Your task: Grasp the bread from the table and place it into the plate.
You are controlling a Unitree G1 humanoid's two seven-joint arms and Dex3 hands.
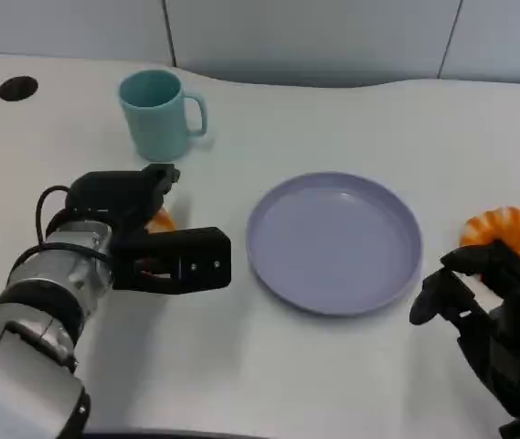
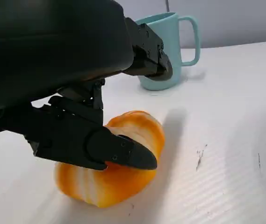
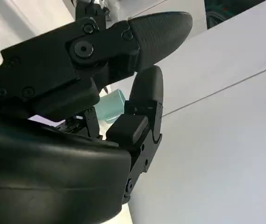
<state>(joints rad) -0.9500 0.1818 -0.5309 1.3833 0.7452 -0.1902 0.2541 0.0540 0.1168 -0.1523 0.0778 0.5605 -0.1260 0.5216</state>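
Left hand [image 1: 154, 240], fingers apart, straddles the bread [image 2: 116, 163] lying on the table beneath it; close firmly around its middle before lifting toward the plate [image 1: 334, 241] beyond the fingertips.

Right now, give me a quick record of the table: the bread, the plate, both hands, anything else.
bread: orange loaf on the table, left of the plate, under the left hand
second bread: orange piece right of the plate, by the right hand
plate: lavender, nothing in it
left hand: fingers around the loaf; firm grip unclear
right hand: holds nothing
mug: teal, upright, behind the left hand
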